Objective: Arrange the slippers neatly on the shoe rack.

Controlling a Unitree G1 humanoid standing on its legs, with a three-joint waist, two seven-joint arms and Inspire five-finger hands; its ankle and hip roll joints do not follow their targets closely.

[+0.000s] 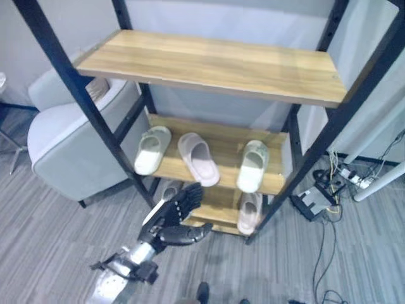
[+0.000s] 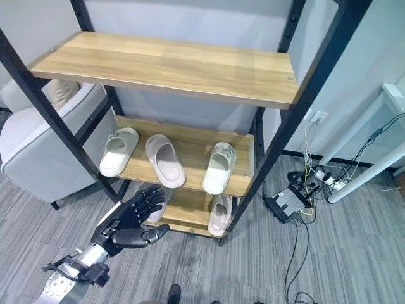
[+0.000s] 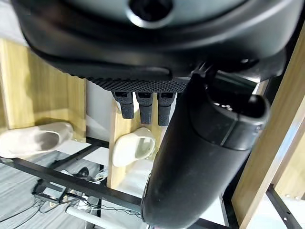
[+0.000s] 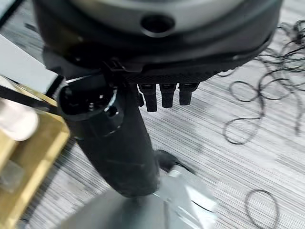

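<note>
The shoe rack (image 1: 215, 63) has a black frame and wooden shelves. Its middle shelf carries three slippers: a whitish one (image 1: 152, 150) at the left, a pink one (image 1: 199, 158) slanted in the middle and a pale green one (image 1: 253, 166) at the right. On the bottom shelf lie a pinkish slipper (image 1: 250, 212) at the right and a pale one (image 1: 169, 189) at the left, partly hidden behind my left hand (image 1: 180, 212). That hand is open with straight fingers and nothing in it, in front of the bottom shelf. My right hand (image 4: 164, 93) hangs open over the floor, holding nothing.
A grey armchair (image 1: 69, 139) stands close to the rack's left side. To the rack's right, a dark power box (image 1: 313, 199) and loose cables lie on the grey carpet, beside a white table leg (image 1: 380, 183). The top shelf is bare.
</note>
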